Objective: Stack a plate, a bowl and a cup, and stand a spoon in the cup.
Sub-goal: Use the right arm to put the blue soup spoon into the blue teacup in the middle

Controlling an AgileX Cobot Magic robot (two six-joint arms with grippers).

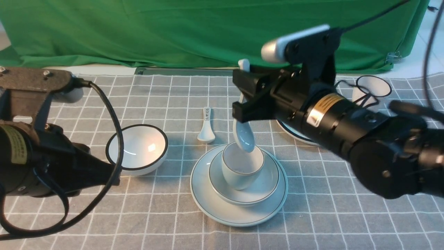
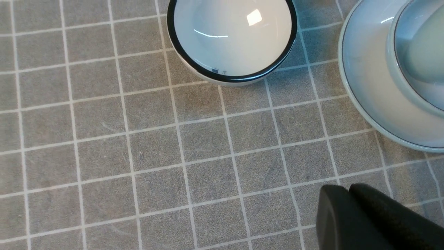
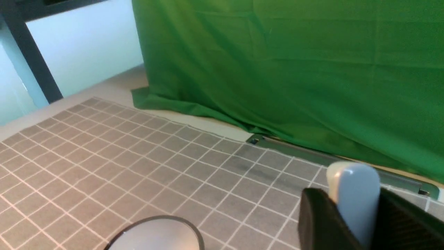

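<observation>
The pale plate [image 1: 208,194] lies at the table's middle with the shallow bowl [image 1: 269,182] on it and the handleless cup [image 1: 239,173] in the bowl. My right gripper [image 1: 241,95] is shut on the handle of the white spoon [image 1: 244,137]. The spoon hangs nearly upright with its scoop end at the cup's mouth, and I cannot tell whether it touches the cup. In the right wrist view the spoon handle [image 3: 357,194] sticks out between the black fingers [image 3: 319,215]. My left gripper [image 2: 348,189] is shut on nothing, high over the cloth, left of the plate [image 2: 364,90].
A black-rimmed bowl [image 1: 137,149] stands left of the stack, close to my left gripper. A small spoon with a patterned handle [image 1: 206,126] lies behind the stack. A black-rimmed cup [image 1: 373,88] and a plate [image 1: 295,133] are partly hidden behind the right arm. A green cloth hangs at the back.
</observation>
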